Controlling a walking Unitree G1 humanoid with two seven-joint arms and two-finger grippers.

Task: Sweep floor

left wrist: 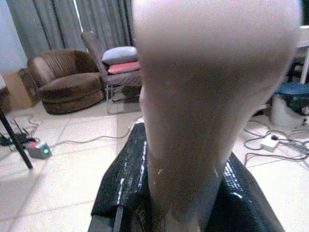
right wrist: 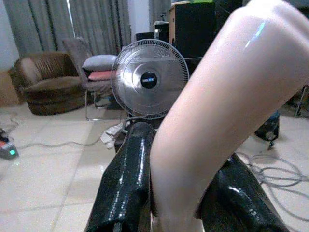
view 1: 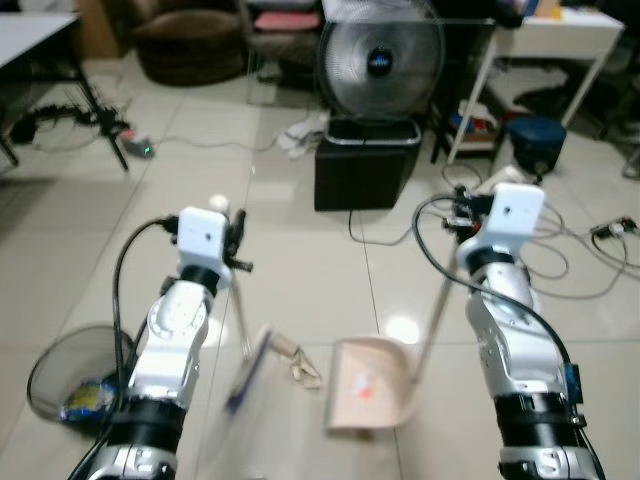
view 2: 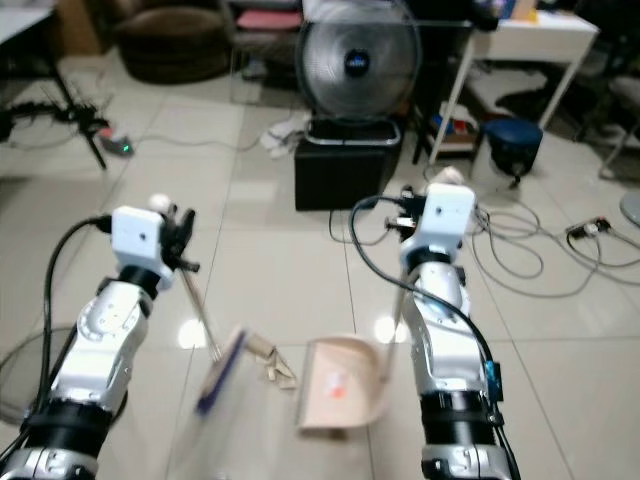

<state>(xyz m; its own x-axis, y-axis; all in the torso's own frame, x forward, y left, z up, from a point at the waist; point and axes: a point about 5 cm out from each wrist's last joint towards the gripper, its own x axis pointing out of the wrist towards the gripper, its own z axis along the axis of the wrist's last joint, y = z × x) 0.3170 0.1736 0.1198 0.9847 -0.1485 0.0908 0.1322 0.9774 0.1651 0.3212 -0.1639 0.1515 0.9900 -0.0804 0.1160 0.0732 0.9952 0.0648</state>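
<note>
My left gripper is shut on the pale broom handle, with its black fingers on either side of it. The broom's blue-edged head is blurred, low over the tiles between my arms. Just right of it lies a small pile of tan scraps. The beige dustpan rests on the floor beside them with an orange bit inside. Its long handle rises to my right gripper, which is shut on it, fingers clamped around the shaft.
A black box with a standing fan on top is straight ahead. A wire wastebasket sits by my left arm. Cables trail over the tiles at right, near a white table and a blue bin. A power strip lies far left.
</note>
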